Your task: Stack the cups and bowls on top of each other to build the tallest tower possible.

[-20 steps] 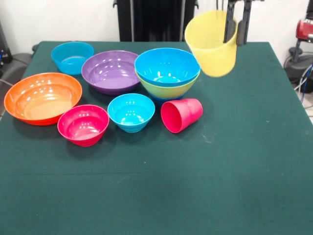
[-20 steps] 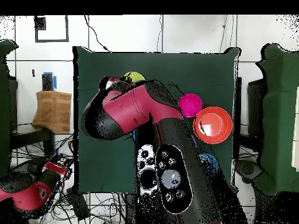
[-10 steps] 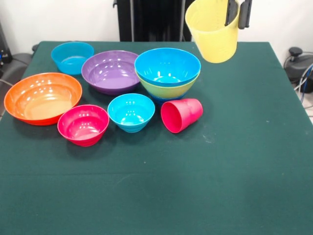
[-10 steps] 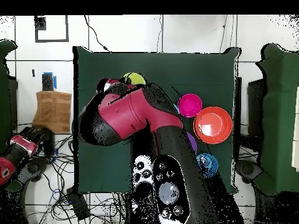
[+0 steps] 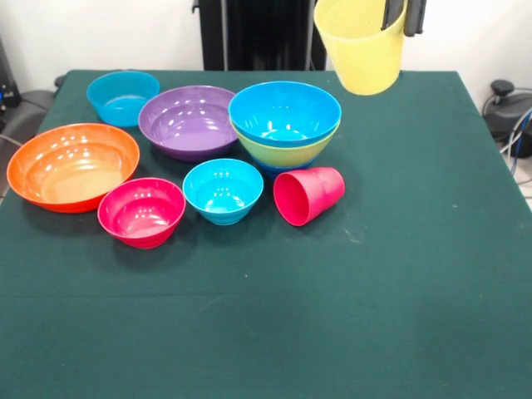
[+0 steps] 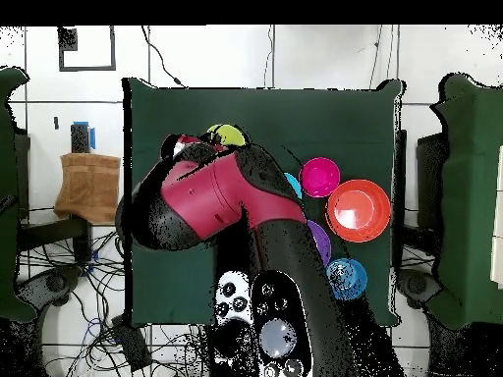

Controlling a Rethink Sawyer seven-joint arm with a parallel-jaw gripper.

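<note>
My gripper point(image 5: 401, 20) hangs at the top right, shut on the rim of the yellow cup point(image 5: 360, 48), which is held upright well above the table; from above, the cup point(image 6: 228, 132) peeks out past the arm. The tower point(image 5: 285, 125) stands mid-table: a bright blue bowl point(image 5: 284, 110) nested in a lime green bowl point(image 5: 288, 152). The red-pink cup point(image 5: 309, 195) lies on its side in front of it. Loose bowls lie to the left: purple point(image 5: 187, 121), cyan point(image 5: 123, 96), orange point(image 5: 72, 165), pink-red point(image 5: 141, 211) and small cyan point(image 5: 223, 190).
The green table point(image 5: 349, 316) spreads out in front and to the right of the bowls. In the overhead view the red arm point(image 6: 211, 191) hides most of the stack; the pink-red bowl point(image 6: 319, 177), orange bowl point(image 6: 357, 209) and a blue bowl point(image 6: 346, 278) show beside it.
The gripper has carried the yellow cup upward, away from the table, and the cup hangs straighter. The bowls and the red-pink cup have not moved.
</note>
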